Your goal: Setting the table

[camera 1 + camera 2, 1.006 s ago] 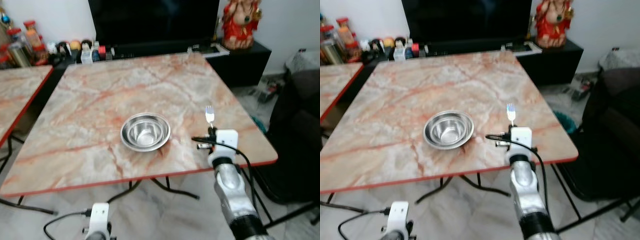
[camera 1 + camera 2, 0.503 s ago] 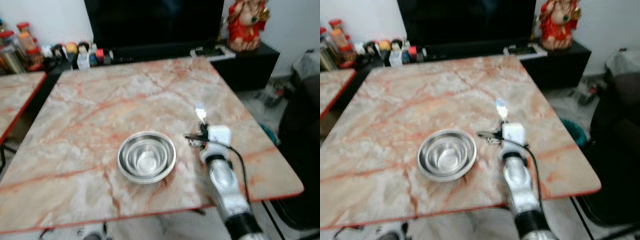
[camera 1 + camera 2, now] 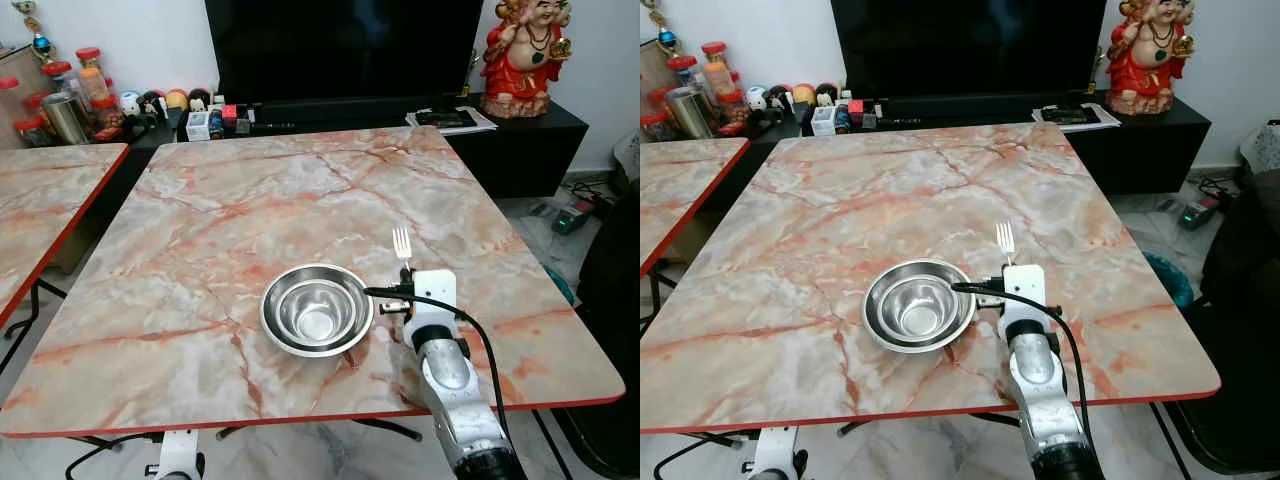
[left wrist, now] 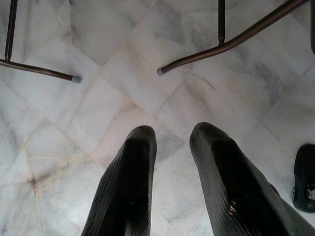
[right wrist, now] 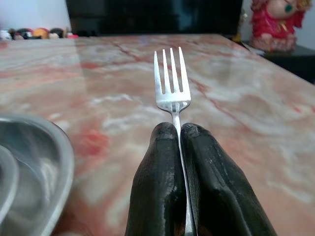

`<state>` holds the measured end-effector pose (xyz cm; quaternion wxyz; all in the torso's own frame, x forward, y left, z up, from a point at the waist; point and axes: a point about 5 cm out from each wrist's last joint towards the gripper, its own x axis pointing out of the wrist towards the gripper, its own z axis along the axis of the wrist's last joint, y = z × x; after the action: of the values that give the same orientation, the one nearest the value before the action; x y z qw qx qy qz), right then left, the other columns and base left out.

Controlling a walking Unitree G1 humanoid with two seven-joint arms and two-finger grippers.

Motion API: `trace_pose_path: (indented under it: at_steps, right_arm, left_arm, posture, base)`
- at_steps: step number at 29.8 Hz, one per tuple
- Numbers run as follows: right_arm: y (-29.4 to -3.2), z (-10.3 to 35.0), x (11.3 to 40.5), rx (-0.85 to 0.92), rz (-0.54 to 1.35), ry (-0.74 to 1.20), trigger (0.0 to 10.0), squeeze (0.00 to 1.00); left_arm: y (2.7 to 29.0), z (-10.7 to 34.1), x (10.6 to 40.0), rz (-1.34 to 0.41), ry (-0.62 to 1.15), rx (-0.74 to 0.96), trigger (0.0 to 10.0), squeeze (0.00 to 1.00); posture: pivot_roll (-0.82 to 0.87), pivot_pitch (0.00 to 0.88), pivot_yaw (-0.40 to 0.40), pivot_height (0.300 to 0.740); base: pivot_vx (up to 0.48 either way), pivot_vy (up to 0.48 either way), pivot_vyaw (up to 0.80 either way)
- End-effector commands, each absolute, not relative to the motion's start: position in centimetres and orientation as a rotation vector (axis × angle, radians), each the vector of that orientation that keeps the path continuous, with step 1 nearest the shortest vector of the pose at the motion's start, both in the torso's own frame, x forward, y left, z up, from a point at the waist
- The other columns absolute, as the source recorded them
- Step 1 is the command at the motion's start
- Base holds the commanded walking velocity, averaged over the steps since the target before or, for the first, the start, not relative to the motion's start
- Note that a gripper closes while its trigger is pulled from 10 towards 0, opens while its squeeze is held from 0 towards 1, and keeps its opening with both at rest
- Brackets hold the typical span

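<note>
right end effector (image 5: pixel 179 135) clenching a fork (image 5: pixel 170 78) above the marble desk (image 3: pixel 250 210), tines pointing forward, just beside the nested steel bowls (image 3: pixel 317 309), left end effector (image 4: pixel 172 135) hanging released over the floor (image 4: pixel 74 113)

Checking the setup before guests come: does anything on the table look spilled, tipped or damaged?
Nothing stands out. The bowl sits upright on the table, and the right hand holds the fork straight, beside the bowl.

Pink-and-cream marbled table (image 3: pixel 250 200) with a red edge; shiny silver steel bowl (image 3: pixel 317 309) on it; silver fork (image 5: pixel 171 83) between black fingers (image 5: pixel 160 182); red statue (image 3: pixel 527 45) beyond the table; pale grey marble floor (image 4: pixel 98 73).
</note>
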<state>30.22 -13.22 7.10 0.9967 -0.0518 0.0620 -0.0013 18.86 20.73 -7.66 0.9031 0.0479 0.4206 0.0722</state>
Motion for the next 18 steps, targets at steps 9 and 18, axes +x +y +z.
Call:
trace_pose_path:
  at_steps: [9,18]
  right_arm:
    - [-12.8,6.9,30.4,-0.069,-0.014,0.152,10.0,0.00]
    - [-12.6,6.4,30.4,-0.034,-0.009,0.223,10.0,0.00]
  left_arm:
    - [21.5,-7.5,18.9,0.147,0.875,0.124,10.0,0.00]
    - [21.6,-7.6,18.7,0.144,0.886,0.126,10.0,0.00]
  posture:
    - [-0.03,0.000,0.071,0.740]
    - [-0.02,0.000,0.068,0.740]
  base:
    - [0.000,0.000,0.00]
    - [0.000,0.000,0.00]
